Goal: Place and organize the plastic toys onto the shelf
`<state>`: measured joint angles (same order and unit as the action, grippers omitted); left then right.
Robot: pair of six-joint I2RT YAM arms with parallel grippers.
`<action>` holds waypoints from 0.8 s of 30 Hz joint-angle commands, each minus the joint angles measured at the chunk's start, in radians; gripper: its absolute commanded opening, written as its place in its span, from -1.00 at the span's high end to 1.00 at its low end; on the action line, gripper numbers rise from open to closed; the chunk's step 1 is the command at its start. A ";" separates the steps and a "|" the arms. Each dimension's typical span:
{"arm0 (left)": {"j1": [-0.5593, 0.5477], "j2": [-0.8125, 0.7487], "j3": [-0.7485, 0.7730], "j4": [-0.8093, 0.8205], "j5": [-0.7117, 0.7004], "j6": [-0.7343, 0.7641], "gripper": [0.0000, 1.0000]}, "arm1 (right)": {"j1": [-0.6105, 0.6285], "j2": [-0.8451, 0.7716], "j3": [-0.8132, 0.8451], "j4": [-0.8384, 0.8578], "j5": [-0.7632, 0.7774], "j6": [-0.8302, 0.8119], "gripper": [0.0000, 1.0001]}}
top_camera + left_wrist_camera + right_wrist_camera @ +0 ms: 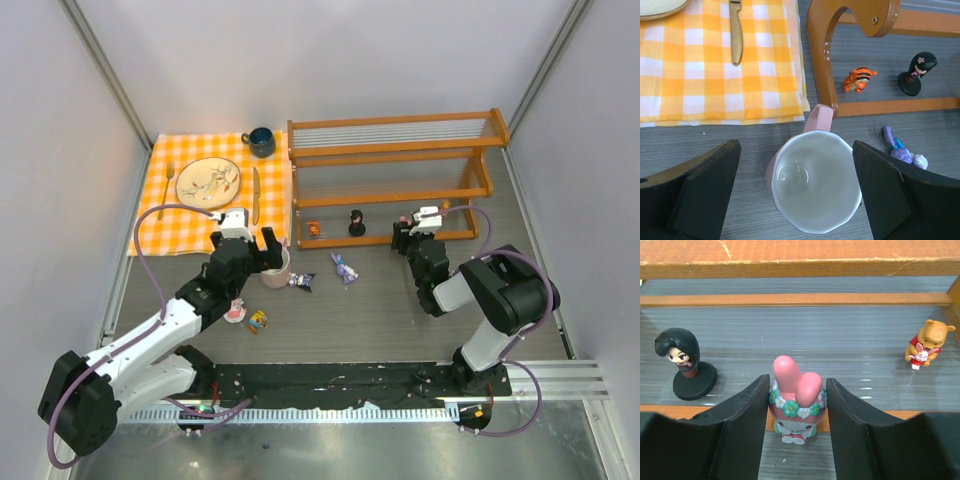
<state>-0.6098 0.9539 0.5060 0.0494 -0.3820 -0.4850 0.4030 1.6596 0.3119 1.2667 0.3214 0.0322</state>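
While the right gripper (796, 390) was closed to a narrow gap on a pink-eared figurine (790, 412), its two fingers pressed against the toy's sides below the ears, the toy hung upright over the front rail of the lower tier of the shelf (400, 150); whether its feet rested on anything could not be told. That shelf stood along the far side of the desk (400, 310), right of the middle, its left end just beside the right edge of the checked cloth (190, 225). On the lower tier a black-haired figurine (685, 362) stood upright to the left of the held toy and a yellow bear figurine (927, 342) stood near the right end, with a bare stretch of tier between them behind the gripper. An orange tiger figurine (858, 79) lay near the shelf's left upright. The left gripper (796, 165) was spread wide, its fingers on either side of the mug (815, 200) and apart from its rim, and held nothing. The mug stood upright on the desk in front of the shelf's left end, near the cloth's near right corner. A purple figurine (344, 268) and a dark figurine (302, 282) lay on the desk right of the mug, while a pink-white figurine (235, 313) and a yellow-orange figurine (258, 320) lay nearer the near edge beside the left arm. Bare grey desk lay between the two arms.
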 commanded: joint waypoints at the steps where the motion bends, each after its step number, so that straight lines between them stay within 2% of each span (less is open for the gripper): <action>1: -0.004 0.009 0.000 0.050 -0.001 0.010 -1.00 | -0.009 0.028 0.035 0.235 0.022 0.003 0.99; 24: -0.002 0.029 -0.001 0.067 0.014 0.005 -1.00 | -0.035 0.186 0.076 0.379 0.039 0.014 0.98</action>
<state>-0.6098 0.9852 0.5060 0.0635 -0.3706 -0.4858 0.3748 1.8091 0.3901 1.3670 0.3347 0.0406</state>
